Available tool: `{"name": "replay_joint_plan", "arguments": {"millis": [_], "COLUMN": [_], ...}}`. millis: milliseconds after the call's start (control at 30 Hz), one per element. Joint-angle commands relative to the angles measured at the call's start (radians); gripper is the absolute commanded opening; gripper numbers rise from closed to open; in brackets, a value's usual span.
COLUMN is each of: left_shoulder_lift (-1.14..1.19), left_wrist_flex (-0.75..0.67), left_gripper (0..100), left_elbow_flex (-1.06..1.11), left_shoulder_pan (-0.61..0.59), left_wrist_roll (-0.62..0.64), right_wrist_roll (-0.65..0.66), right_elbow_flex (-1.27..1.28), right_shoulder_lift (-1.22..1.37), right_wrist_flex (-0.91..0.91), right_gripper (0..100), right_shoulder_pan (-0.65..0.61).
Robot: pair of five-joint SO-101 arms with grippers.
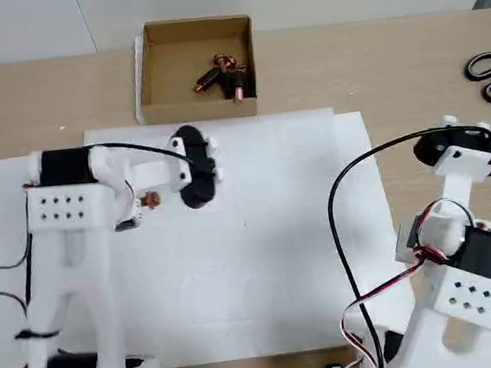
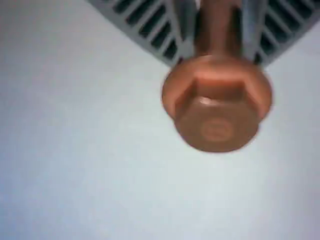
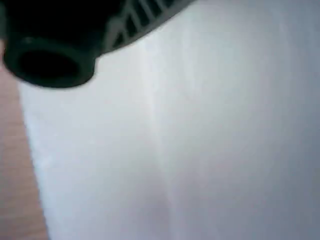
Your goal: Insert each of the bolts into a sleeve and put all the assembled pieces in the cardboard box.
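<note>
Left gripper (image 2: 217, 30) pinching copper bolt (image 2: 216, 107) above white foam sheet (image 1: 261, 252). Right gripper (image 1: 452, 143): cannot tell state. Assembled pieces (image 1: 225, 75) in cardboard box (image 1: 170, 78).

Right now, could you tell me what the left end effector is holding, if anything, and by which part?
A copper bolt, clamped by its shank between the ribbed fingers of the left end effector; its hex head sticks out free.

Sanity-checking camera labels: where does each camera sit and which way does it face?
High view: fixed above the table, looking down on left arm, right arm, cardboard box.
Left wrist view: on left wrist, looking along left gripper at its bolt, white sheet behind.
Right wrist view: on right wrist, looking past right gripper at the sheet.
Shared: bolt, in high and left wrist views.
</note>
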Motion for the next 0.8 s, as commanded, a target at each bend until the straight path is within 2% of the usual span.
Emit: {"name": "replay_joint_plan", "arguments": {"millis": [0, 133, 300, 367, 567, 633, 767], "left_shoulder_lift": [-0.118, -0.204, -0.267, -0.278, -0.365, -0.427, -0.517], "left_wrist_flex": [-0.092, -0.149, -0.115, -0.078, -0.057, -0.092, -0.238], "left_gripper": [1, 1, 1, 1, 1, 1, 1], "left_elbow_flex": [-0.033, -0.044, -0.042, -0.042, -0.048, -0.042, -0.041], "left_shoulder_pan": [0.015, 0.043, 0.097, 0.11, 0.097, 0.08, 0.074], "left_wrist_roll": [0.236, 0.436, 0.703, 0.747, 0.753, 0.793, 0.957], "right_wrist_roll": [0.0, 0.0, 0.0, 0.0, 0.006, 0.006, 0.002], "right_elbow_flex": [-0.008, -0.008, -0.015, -0.028, -0.095, -0.114, -0.12], "right_shoulder_lift": [-0.008, -0.008, -0.008, -0.008, -0.008, -0.008, -0.008], "right_wrist_flex": [-0.019, -0.012, -0.019, -0.019, -0.091, -0.134, -0.205], "right_gripper": [0.5, 0.5, 0.4, 0.4, 0.4, 0.4, 0.4], "right_shoulder_pan": [0.002, 0.001, -0.025, -0.067, -0.248, -0.305, -0.424]}}
